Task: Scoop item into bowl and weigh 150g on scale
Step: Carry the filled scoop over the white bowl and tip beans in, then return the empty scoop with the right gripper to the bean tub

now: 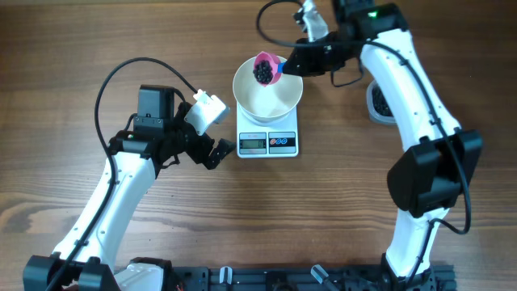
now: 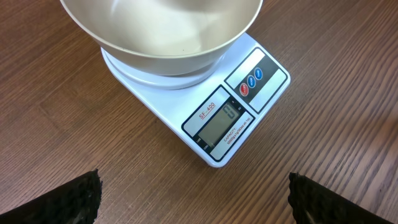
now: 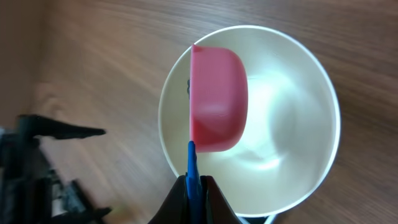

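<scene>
The white bowl [image 1: 279, 97] stands on the white scale [image 1: 268, 143], whose display faces the near side. Over the bowl's far rim, my right gripper [image 1: 292, 61] is shut on the blue handle [image 3: 191, 163] of a pink scoop [image 1: 266, 68]. The scoop carries a heap of black beans [image 1: 263, 73]. In the right wrist view the scoop [image 3: 216, 99] is tipped on its side over the bowl [image 3: 286, 124], hiding the beans. My left gripper [image 1: 216, 152] stands open just left of the scale [image 2: 239, 115], empty; its fingers [image 2: 71, 200] frame bare wood below the bowl [image 2: 161, 37].
A clear tub [image 1: 377, 102] sits right of the bowl, mostly hidden behind my right arm [image 1: 404, 73]. My left arm [image 3: 37, 168] shows at the left edge of the right wrist view. Bare wooden table surrounds the scale.
</scene>
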Robot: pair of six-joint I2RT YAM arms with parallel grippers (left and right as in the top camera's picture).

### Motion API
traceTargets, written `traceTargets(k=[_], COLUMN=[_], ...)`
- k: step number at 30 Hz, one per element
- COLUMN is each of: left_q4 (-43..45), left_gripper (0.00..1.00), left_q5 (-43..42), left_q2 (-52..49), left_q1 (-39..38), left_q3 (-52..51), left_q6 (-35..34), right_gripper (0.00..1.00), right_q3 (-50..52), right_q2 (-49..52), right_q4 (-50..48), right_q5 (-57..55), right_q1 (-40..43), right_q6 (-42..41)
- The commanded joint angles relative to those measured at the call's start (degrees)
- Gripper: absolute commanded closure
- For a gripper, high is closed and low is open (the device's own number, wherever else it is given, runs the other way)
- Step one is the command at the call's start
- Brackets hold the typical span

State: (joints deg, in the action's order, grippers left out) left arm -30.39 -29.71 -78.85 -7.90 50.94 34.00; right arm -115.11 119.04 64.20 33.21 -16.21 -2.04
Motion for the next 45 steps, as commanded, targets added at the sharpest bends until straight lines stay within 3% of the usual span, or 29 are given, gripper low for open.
traceTargets(k=[1, 18, 39, 45], left_q4=[0.15, 0.15, 0.15, 0.15], left_gripper=[0.0, 0.0, 0.0, 0.0], left_q5=[-0.66, -0.66, -0.68, -0.68], left_q2=[0.04, 0.04, 0.04, 0.04], left_q1=[0.2, 0.2, 0.2, 0.2], left_q3=[-0.37, -0.37, -0.37, -0.37], left_q6=[0.26, 0.26, 0.26, 0.28], right_gripper=[0.96, 0.96, 0.96, 0.96], right_q3=[-5.18, -6.95, -6.95, -6.95], right_q2=[0.9, 0.74, -1.05, -1.75], right_q4=[1.01, 6.47, 5.53, 5.46], right_q5=[-13.66, -43.54, -40.72, -37.48], right_q1=[-2.21, -13.31, -14.19, -12.96], right_q6=[-1.2, 7.8, 8.72, 4.98])
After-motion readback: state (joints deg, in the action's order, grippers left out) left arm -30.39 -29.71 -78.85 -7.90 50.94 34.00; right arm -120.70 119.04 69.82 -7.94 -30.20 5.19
